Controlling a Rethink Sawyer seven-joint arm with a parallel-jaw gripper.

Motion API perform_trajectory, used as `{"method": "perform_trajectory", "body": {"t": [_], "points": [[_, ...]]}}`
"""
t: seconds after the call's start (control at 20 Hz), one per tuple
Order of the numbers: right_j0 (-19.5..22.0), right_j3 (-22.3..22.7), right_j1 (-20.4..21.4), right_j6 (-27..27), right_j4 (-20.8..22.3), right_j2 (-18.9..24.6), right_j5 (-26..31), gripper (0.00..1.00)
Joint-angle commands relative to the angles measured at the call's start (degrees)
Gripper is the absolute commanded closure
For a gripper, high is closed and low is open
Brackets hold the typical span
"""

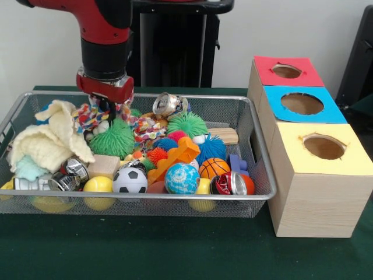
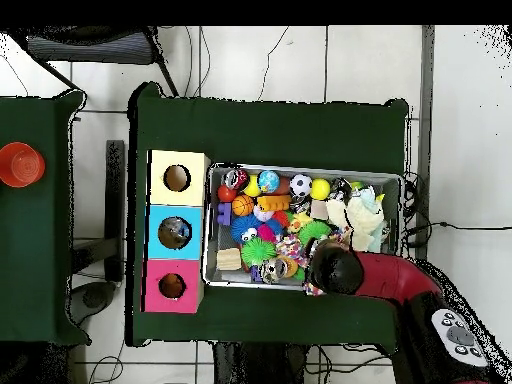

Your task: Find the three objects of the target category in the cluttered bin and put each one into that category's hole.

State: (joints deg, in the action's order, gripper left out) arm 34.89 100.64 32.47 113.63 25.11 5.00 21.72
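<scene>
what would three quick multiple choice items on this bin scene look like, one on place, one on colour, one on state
1. The soccer ball lies in the
A. wire basket
B. yellow box
C. blue box

2. The box top nearest the camera in the front view is
A. red
B. blue
C. yellow

3. The arm's claw is
A. raised well above the basket
B. down among the toys
C. over the boxes

Answers: 1 A, it sits by the basket's front rim. 2 C, the yellow box is nearest. 3 B, it reaches into the clutter beside the green spiky ball.
</scene>
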Motion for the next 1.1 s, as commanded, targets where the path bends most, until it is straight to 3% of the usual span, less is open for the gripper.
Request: {"method": "perform_trajectory", "body": {"t": [0.05, 0.55, 0.95, 1.0, 1.1], "points": [[1.6, -3.6, -4.5, -3.3, 3.8, -3.0, 9.0, 1.0], [4.3, -1.4, -4.0, -3.8, 5.2, -4.7, 7.2, 1.0], [3.2, -1.9, -3.2, -4.5, 7.1, -5.7, 7.8, 1.0], [3.5, -1.7, -3.1, -5.1, 7.6, -5.3, 7.3, 0.0], [3.5, -1.7, -2.9, -6.1, 7.9, -4.8, 8.1, 0.0]]}}
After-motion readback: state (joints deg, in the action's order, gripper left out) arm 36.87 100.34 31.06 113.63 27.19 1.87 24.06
